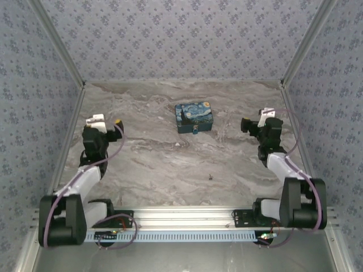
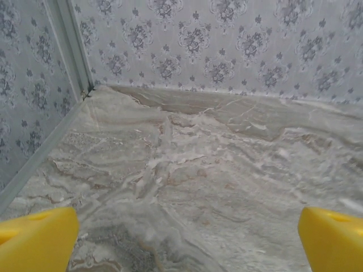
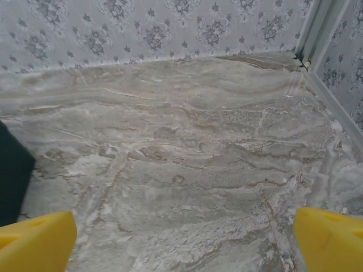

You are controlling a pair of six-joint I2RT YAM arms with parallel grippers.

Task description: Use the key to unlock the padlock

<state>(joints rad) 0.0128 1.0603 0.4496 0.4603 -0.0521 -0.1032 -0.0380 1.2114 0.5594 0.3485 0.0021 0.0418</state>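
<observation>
The padlock [image 1: 194, 131] is a tiny blue-teal thing at the near side of the swirl-painted tin box [image 1: 193, 117], mid-table toward the back. The key [image 1: 211, 176] is a dark speck on the marble, nearer the arms and right of centre. My left gripper [image 1: 106, 121] hovers at the left side of the table, far from both, open with nothing between its yellow fingertips [image 2: 39, 238]. My right gripper [image 1: 256, 120] sits right of the box, also open and holding nothing, its yellow fingertips [image 3: 332, 238] spread over bare marble.
Patterned walls with metal corner posts [image 1: 295, 56] enclose the marble table [image 1: 153, 164] on three sides. A metal rail [image 1: 187, 218] runs along the near edge between the arm bases. A dark shape [image 3: 11, 175] sits at the left edge of the right wrist view.
</observation>
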